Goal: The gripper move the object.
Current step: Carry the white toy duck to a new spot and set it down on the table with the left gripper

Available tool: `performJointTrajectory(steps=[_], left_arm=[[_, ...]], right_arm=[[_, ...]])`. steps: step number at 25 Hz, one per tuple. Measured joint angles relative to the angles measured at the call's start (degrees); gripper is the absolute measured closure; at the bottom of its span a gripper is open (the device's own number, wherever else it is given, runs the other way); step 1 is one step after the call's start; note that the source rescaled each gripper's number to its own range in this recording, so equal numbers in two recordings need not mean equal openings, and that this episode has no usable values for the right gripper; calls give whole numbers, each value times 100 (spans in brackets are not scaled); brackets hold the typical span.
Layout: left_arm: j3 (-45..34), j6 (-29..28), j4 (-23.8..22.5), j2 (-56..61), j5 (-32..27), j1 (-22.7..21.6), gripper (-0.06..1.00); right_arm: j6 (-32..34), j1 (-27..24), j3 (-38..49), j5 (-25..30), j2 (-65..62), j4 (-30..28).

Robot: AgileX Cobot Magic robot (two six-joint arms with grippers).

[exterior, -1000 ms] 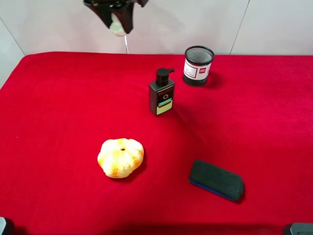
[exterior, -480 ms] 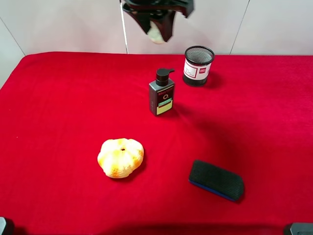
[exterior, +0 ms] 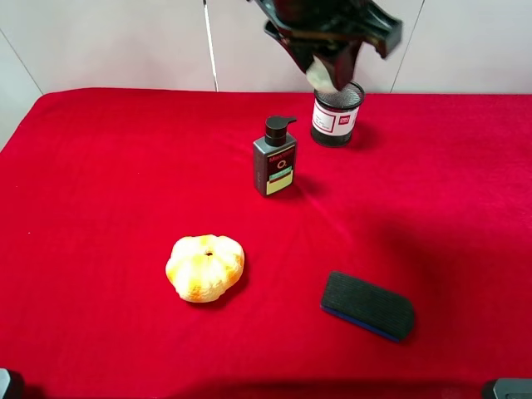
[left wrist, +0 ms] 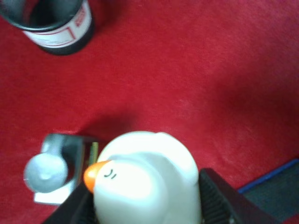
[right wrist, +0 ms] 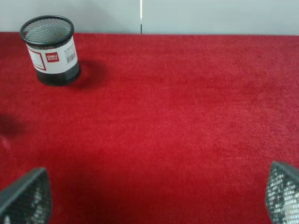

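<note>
Left end effector (exterior: 328, 66) clamped on duck (exterior: 322, 76), fingers (left wrist: 217, 198) tight against both flanks. Duck aloft, clear of tabletop (exterior: 100, 183), at 1 o'clock from bottle (exterior: 275, 158), overlapping cup (exterior: 337, 118) rim in high view. Right end effector (right wrist: 149, 196) spread wide, holding nothing.

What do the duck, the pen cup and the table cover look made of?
Duck: smooth white body with a soft sheen and an orange beak. Likely plastic or rubber; cannot tell which.
Pen cup: black see-through wire mesh, probably metal, with a paper-like label.
Table cover: matte red fabric with a fuzzy nap in the wrist views, felt or velvet-like.
</note>
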State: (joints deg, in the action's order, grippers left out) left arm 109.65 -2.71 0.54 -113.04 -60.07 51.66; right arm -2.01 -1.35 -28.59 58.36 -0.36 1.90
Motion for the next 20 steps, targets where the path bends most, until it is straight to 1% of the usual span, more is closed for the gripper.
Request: performJointTrajectory(steps=[11, 20], left_arm=[[0, 0, 18, -674, 369, 669, 93], [0, 0, 62, -1268, 715, 912, 94]], right_arm=[[0, 0, 0, 0, 0, 0], [0, 0, 0, 0, 0, 0]])
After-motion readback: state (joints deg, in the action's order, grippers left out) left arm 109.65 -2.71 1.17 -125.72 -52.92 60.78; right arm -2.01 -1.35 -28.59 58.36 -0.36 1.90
